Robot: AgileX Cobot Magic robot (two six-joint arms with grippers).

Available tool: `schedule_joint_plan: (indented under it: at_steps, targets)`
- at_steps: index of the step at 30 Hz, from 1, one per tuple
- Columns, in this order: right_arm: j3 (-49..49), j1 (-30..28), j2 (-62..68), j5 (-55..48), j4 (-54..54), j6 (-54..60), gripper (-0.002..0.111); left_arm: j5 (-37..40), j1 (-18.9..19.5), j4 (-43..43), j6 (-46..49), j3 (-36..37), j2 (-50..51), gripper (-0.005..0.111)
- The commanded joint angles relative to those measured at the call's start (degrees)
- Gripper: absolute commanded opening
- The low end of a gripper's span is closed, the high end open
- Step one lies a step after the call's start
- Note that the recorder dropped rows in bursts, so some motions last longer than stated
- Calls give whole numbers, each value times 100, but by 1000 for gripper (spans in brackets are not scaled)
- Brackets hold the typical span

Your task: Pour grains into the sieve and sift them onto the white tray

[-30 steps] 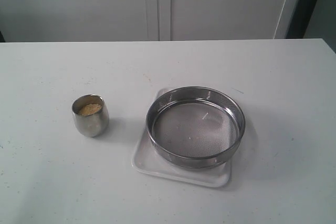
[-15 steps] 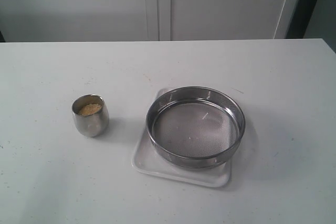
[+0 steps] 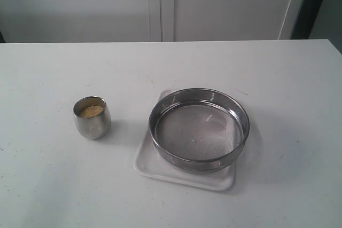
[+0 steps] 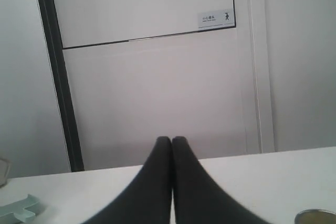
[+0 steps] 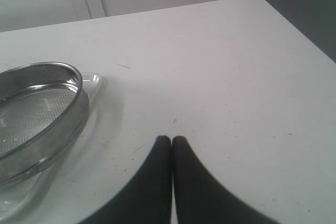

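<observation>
Pale cabinet doors (image 3: pixel 160 4) back a white bench (image 3: pixel 53 185), where the grains (image 3: pixel 91 111) sit as a yellowish heap inside a small steel cup (image 3: pixel 92 121) left of centre in the exterior view. They are well apart from the sieve (image 3: pixel 199 132), which rests on the white tray (image 3: pixel 179 177) just right of centre. Loose and light, the grains would likely spill at any tilt, and the cup looks smooth and slippery (a rounded, polished wall), so a grip across its body below the rim seems safest. The sieve looks stiff and is best taken by its rim wall. Left tool (image 4: pixel 171 140) and right tool (image 5: pixel 171 140) both have their jaws pressed together, holding and touching nothing, the right one hovering over bare bench near the sieve.
</observation>
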State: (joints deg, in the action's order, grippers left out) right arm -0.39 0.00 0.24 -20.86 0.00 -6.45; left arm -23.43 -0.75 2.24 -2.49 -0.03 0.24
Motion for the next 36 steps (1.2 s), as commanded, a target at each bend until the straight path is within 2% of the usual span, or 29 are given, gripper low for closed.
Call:
schedule_joint_plan:
  at_steps: [1,6,17,25,36]
  targets:
    - [39,7,-24,82,0,-22,0,-309,9,-28,-65,3,-24,0]
    - [39,7,-24,82,0,-22,0,94,9,-28,-334,-557,352,0]
    - [39,7,-24,82,0,-114,0,320,9,293,-571,-1471,1737,0]
    - [39,7,-24,82,0,-128,0,377,9,293,-682,-1498,2327,0]
    - [39,7,-24,82,0,-128,0,100,9,293,-668,-1498,2352,0]
